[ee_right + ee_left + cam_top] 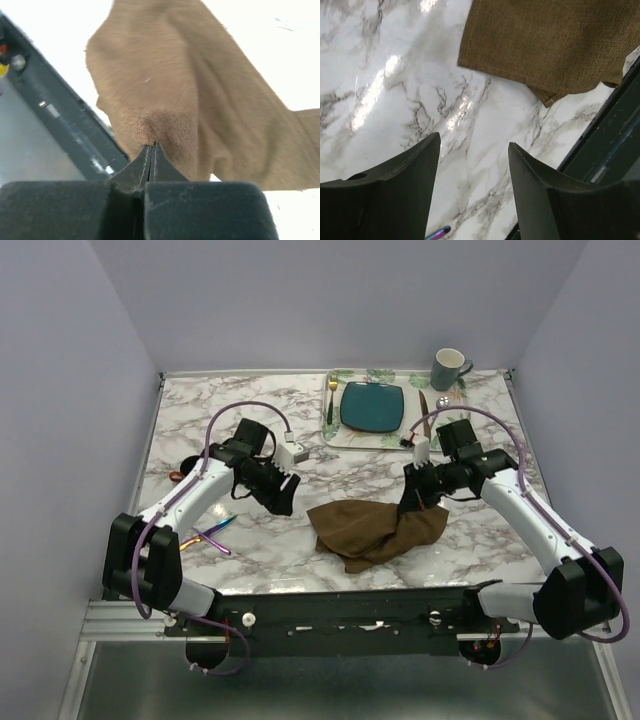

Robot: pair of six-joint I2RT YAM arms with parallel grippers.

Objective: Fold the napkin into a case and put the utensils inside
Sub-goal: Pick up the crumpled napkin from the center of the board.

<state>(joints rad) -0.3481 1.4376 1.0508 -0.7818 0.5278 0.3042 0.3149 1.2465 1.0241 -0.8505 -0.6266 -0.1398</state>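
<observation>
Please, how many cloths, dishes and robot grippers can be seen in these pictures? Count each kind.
Cloths: 2 (brown napkin, leaf-printed placemat)
Dishes: 2 (teal plate, mug)
Grippers: 2 (left gripper open, right gripper shut on the napkin)
Total: 6

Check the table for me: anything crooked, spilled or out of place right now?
The napkin is rumpled into a heap near the table's front edge, not flat; the right claw pinches a fold of it. The left claw is open, holding nothing. The utensils lie splayed at far left.
</observation>
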